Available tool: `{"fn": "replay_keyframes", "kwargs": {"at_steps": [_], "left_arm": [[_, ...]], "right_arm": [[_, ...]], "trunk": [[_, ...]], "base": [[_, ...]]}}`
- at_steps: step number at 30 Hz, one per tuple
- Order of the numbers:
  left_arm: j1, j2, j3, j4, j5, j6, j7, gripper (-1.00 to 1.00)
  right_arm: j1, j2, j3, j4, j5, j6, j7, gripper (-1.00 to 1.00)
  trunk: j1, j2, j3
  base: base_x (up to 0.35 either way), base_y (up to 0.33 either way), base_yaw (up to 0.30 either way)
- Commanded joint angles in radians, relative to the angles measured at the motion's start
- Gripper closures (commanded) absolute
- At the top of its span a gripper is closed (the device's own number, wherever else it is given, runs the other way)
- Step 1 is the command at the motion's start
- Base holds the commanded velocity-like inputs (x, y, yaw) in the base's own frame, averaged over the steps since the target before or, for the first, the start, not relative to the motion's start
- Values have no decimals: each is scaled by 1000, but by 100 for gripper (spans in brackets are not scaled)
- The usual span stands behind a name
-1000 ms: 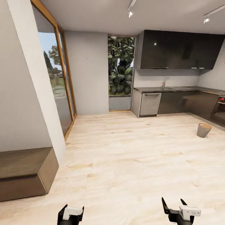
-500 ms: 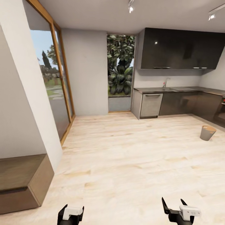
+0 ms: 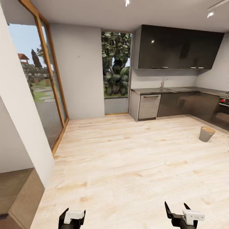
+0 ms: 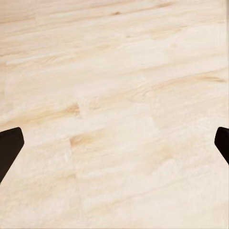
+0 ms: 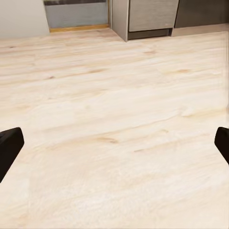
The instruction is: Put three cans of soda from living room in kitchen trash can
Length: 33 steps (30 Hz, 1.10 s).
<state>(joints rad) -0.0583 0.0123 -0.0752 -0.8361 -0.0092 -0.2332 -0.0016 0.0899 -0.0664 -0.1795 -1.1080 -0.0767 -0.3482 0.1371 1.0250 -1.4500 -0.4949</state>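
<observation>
- Step (image 3: 16, 194) of brown wood sits at eight o'clock in the head view, against a white wall (image 3: 19, 127).
- Glass doors (image 3: 44, 92) in a wood frame run along the ten o'clock side, with garden showing through them.
- Pale plank floor (image 3: 127, 159) spreads open across the middle; nothing stands on it between the robot and the bin.
- At twelve o'clock a tall window (image 3: 116, 66) shows dark leafy plants.
- Kitchen (image 3: 178, 79) fills the one to two o'clock stretch: glossy dark upper cabinets (image 3: 178, 47), a counter (image 3: 171, 90) with a tap, a grey dishwasher front (image 3: 149, 106) and dark lower fronts.
- An oven (image 3: 223, 111) with a red knob is at the three o'clock edge.
- The bin (image 3: 206, 134), a small tapered pail, stands upright on the floor at three o'clock, near the oven and well apart from both arms.
- Left gripper (image 3: 72, 218) hangs low at seven o'clock; in the left wrist view its dark fingertips (image 4: 9, 148) are spread wide over bare planks, holding nothing.
- Right gripper (image 3: 178, 211) hangs at five o'clock; in the right wrist view its fingertips (image 5: 9, 145) are likewise spread wide and empty, over floor with the dishwasher front (image 5: 152, 14) beyond.
</observation>
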Motion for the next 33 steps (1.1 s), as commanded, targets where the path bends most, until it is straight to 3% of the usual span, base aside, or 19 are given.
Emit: {"fn": "replay_keyframes", "kwargs": {"at_steps": [1, 33], "left_arm": [[0, 0, 0, 0, 0, 0, 0, -100], [2, 0, 1, -3, 2, -1, 0, -100]], "right_arm": [[0, 0, 0, 0, 0, 0, 0, -100], [0, 0, 1, 1, 6, -1, 9, -100]], "trunk": [[0, 0, -1], [0, 0, -26]], "base": [[324, 84, -193], [324, 86, -195]]}}
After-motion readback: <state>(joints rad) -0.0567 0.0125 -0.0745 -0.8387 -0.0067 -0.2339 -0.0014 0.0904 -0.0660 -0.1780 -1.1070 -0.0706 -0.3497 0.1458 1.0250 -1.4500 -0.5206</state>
